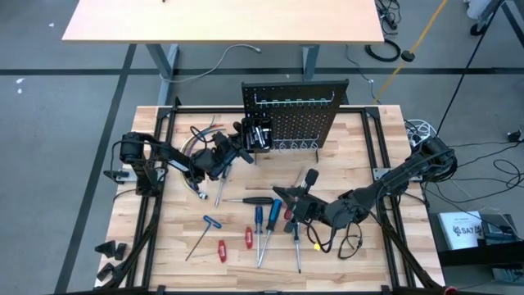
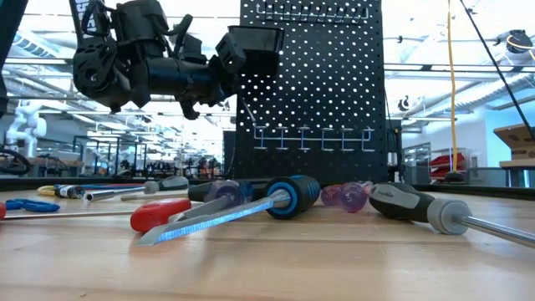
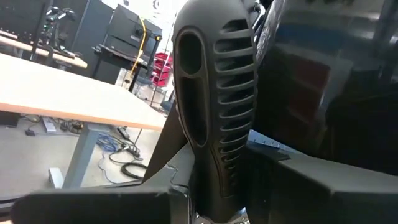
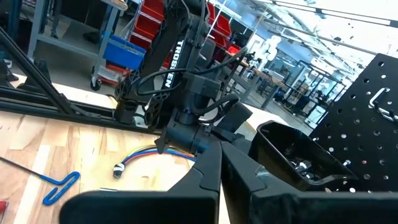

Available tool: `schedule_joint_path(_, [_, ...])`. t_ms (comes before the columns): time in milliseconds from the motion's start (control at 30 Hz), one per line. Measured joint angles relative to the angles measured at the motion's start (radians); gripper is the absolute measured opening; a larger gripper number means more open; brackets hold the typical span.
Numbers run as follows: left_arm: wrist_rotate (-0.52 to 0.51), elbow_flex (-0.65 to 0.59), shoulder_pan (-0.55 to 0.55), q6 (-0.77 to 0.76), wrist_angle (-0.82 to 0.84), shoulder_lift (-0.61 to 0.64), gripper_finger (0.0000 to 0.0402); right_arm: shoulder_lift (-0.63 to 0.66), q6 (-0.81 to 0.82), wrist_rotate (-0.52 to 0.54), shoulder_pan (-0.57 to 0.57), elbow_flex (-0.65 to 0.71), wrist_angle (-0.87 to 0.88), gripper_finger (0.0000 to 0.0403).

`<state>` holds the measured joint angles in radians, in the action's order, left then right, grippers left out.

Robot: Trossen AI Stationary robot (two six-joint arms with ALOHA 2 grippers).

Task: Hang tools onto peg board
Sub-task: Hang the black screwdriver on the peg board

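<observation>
Along the worktop's near edge the loose tools (image 1: 262, 223) lie flat, waiting their turn. Just behind them the right gripper (image 1: 288, 197) moves above the table, shut and empty. Farther back, the left gripper (image 1: 239, 147) hovers at the small bin (image 1: 260, 134) on the peg board (image 1: 296, 115) at the far edge, partly closed, perhaps on a dark ribbed handle (image 3: 214, 118), ready for hanging

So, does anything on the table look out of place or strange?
Mostly no. The peg board stands upright, and loose tools lie scattered flat in front of it. One odd item: a bundle of coloured wires lies by the left end effector, among the tools.
</observation>
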<state>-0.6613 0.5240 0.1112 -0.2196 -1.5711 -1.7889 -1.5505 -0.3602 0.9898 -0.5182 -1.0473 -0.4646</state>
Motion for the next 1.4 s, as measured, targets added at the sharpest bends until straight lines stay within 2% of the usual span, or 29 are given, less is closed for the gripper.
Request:
schedule_joint_path(100, [-0.004, -0.007, 0.0, 0.024, 0.0, 0.0, 0.008, 0.0, 0.001, 0.038, 0.0, -0.001, 0.032, 0.0])
schedule_joint_path(233, [-0.015, -0.025, 0.0, 0.028, -0.001, 0.0, 0.008, 0.012, 0.016, 0.207, -0.006, -0.001, 0.158, 0.0])
schedule_joint_path(300, [-0.03, -0.046, 0.0, 0.049, 0.0, 0.0, 0.008, 0.03, 0.088, 0.239, -0.007, -0.001, 0.272, 0.0])
schedule_joint_path(367, [-0.071, -0.073, 0.0, 0.045, 0.002, 0.001, 0.008, 0.063, 0.211, 0.229, -0.007, -0.001, 0.403, 0.0])
schedule_joint_path(533, [-0.098, -0.146, -0.019, 0.03, 0.0, 0.034, 0.008, 0.148, 0.567, 0.075, 0.032, -0.001, 0.753, 0.0])
schedule_joint_path(633, [-0.067, -0.159, -0.087, 0.154, 0.004, 0.06, 0.008, 0.169, 0.706, -0.052, 0.064, -0.001, 0.89, 0.0])
schedule_joint_path(767, [-0.064, -0.144, -0.206, 0.41, 0.002, 0.091, 0.008, 0.167, 0.76, -0.158, 0.09, 0.008, 0.947, 0.0])
schedule_joint_path(900, [-0.081, -0.115, -0.31, 0.596, 0.005, 0.102, 0.008, 0.164, 0.765, -0.16, 0.106, 0.027, 0.951, 0.0])
schedule_joint_path(1000, [-0.084, -0.074, -0.375, 0.716, 0.094, 0.102, 0.008, 0.165, 0.768, -0.16, 0.119, 0.027, 0.945, 0.0])
schedule_joint_path(1100, [-0.085, -0.02, -0.416, 0.806, 0.256, 0.101, 0.008, 0.165, 0.768, -0.158, 0.121, 0.027, 0.935, 0.0])
schedule_joint_path(1233, [-0.196, 0.115, -0.413, 0.917, 0.517, 0.101, 0.008, 0.165, 0.767, -0.159, 0.124, 0.028, 0.913, 0.0])
schedule_joint_path(1300, [-0.224, 0.202, -0.389, 0.932, 0.661, 0.101, 0.008, 0.165, 0.762, -0.159, 0.13, 0.028, 0.901, 0.0])
schedule_joint_path(1400, [-0.213, 0.326, -0.346, 0.87, 0.851, 0.101, 0.008, 0.165, 0.76, -0.159, 0.136, 0.028, 0.894, 0.0])
